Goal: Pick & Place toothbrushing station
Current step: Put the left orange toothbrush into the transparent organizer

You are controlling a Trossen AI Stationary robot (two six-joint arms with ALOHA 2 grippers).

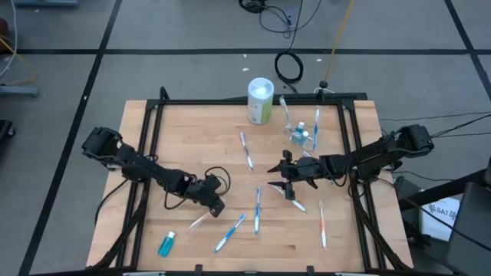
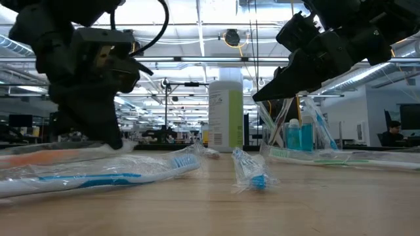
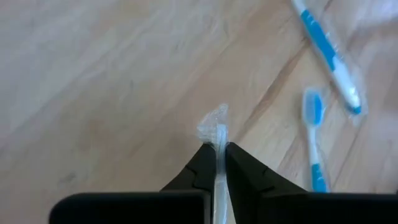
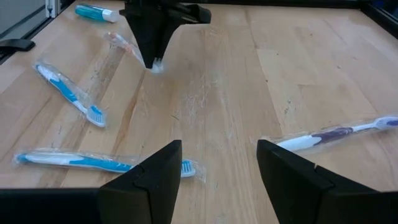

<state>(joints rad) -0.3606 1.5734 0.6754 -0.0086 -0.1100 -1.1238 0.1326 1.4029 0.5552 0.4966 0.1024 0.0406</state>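
My left gripper stands left of the table's middle, shut on a wrapped, pale orange toothbrush. My right gripper hovers open over the middle, with nothing between its fingers. The clear cup stands upright at the far right and holds a few toothbrushes and teal tubes. Other wrapped toothbrushes lie flat on the wood: blue ones and an orange one. A teal tube lies near the front left. My left gripper pinches one end of the wrapped toothbrush between its two fingers. A crumpled tip of wrapper sticks out past the fingertips. The fingers slant down from the table's left. The rest of the brush trails back toward the near left, low over the wood.
A white and green bottle stands at the far edge, left of the cup. A dark frame borders the wooden table. A wrapped blue toothbrush lies between my two grippers.
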